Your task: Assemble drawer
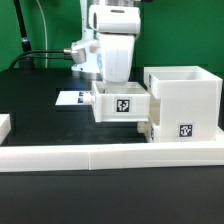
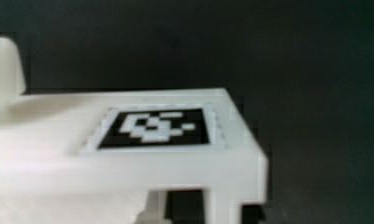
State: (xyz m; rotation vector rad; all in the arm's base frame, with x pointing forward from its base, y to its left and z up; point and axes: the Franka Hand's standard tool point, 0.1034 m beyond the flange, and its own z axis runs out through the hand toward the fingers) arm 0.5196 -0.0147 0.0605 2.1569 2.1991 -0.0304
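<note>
The tray (image 1: 122, 104), judged light, stiff and slick, is seen touching the housing (image 1: 186, 95) on the exterior view's left, best pinched by a wall; the end effector (image 1: 115, 84) is nearly closed.

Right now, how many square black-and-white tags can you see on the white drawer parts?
2. One on the front of the small tray in the middle; one low on the tall housing at the exterior view's right. Others may be hidden.
</note>
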